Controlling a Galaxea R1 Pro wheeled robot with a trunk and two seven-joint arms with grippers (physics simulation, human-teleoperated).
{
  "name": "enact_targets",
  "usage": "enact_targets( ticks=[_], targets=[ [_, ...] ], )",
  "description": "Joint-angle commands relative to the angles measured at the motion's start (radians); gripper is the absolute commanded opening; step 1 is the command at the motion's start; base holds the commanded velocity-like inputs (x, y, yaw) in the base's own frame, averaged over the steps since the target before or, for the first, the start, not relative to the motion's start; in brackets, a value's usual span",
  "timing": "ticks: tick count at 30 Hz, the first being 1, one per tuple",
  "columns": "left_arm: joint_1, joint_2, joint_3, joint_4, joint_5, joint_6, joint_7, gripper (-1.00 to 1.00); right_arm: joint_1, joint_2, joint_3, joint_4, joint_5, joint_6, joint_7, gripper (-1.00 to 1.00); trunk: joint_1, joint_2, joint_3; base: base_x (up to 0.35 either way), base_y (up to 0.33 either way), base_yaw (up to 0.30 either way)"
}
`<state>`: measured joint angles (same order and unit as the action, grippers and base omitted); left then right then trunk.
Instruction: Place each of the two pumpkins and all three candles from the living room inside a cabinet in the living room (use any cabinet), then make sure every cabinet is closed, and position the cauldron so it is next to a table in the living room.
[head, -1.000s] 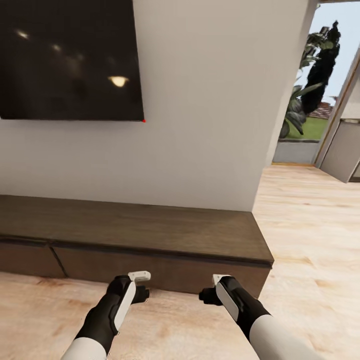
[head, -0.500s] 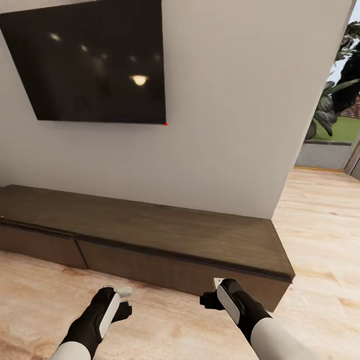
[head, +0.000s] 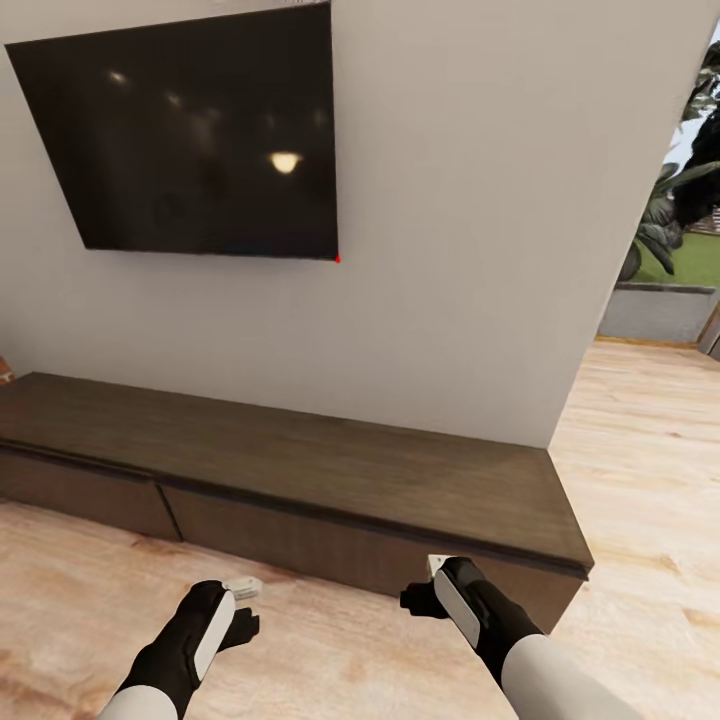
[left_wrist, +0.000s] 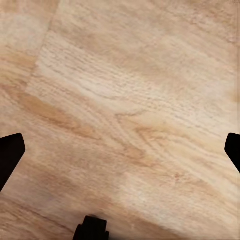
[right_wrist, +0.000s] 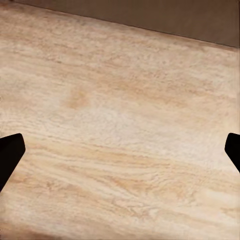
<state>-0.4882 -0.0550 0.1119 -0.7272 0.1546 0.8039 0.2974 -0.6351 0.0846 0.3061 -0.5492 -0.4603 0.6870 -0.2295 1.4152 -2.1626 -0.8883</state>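
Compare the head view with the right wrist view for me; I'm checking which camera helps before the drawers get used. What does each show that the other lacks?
Head view: the whole cabinet with its drawers shut, the dark wall screen, the doorway with plants, and both arms, with the left gripper and right gripper low over the floor.

Right wrist view: a close look at the floor grain between the two dark fingertips, spread wide with nothing between them.

Shared: the wooden floor and a strip of the cabinet's brown front.

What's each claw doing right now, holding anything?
Left claw: open, empty, above the wooden floor.
Right claw: open, empty, near the cabinet.
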Motion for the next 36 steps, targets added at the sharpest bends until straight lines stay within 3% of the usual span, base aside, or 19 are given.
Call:
enact_targets(
  ticks=[1,16,36],
  targets=[
    [0.0,0.0,-0.001,0.0,0.0,0.0,0.0,1.0,0.0,0.0,0.0,0.0,0.0,-0.001,0.0,1.0,-0.004,0.007,0.003,0.0,0.0,0.0],
    [0.0,-0.001,-0.001,0.0,-0.002,-0.002,0.0,1.0,0.0,0.001,0.002,0.0,0.004,-0.004,-0.005,1.0,-0.061,0.112,0.05,0.0,0.0,0.0],
    [0.0,-0.001,-0.003,0.003,0.0,-0.058,0.0,1.0,0.0,0.0,0.001,0.005,0.011,-0.004,-0.002,1.0,-0.138,0.252,0.113,0.0,0.0,0.0]
  ],
)
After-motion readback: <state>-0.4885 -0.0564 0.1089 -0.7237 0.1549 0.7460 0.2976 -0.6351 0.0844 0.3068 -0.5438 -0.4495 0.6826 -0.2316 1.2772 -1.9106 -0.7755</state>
